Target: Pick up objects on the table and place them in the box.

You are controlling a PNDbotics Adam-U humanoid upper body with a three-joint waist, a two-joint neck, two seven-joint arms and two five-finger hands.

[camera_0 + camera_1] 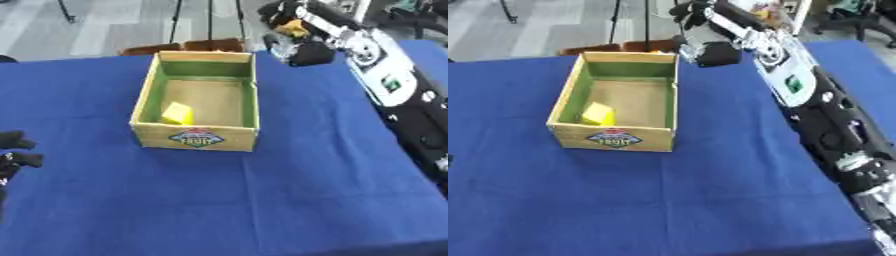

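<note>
A yellow block (pixel 178 114) lies in the box (pixel 196 139) near the table's (pixel 262 200) far edge. My right hand (pixel 715 54) reaches past the far edge, fingers unclear; left hand (pixel 16 150) idles open, empty, at the left edge. Next, I'd judge: find another object.

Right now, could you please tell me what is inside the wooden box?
A yellow block lies in the wooden box, near its front-left corner. The near wall hides the floor strip just behind it.

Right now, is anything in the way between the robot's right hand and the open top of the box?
Nothing visible blocks it. The right hand hangs just past the box's far right corner, holding something dark. The box is open on top, with only a yellow block inside, near the front left.
</note>
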